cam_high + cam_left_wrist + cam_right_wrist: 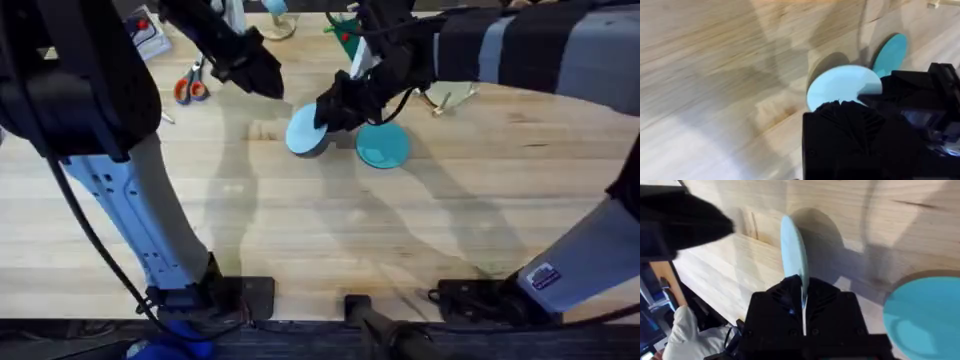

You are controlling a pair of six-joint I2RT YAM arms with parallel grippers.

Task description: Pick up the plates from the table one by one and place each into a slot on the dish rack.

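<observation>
- Your right gripper [325,115] reached over the far middle of the worktop [300,230]; its jaws were clamped on the rim of the pale light-blue plate [303,130], which was tilted up on edge above the wood.
- The teal plate [383,146] lay flat just to its right.
- Your left gripper [262,75] hung to the far left of both plates; its jaws were closed.
- Scissors [190,85] lay farther left.
</observation>
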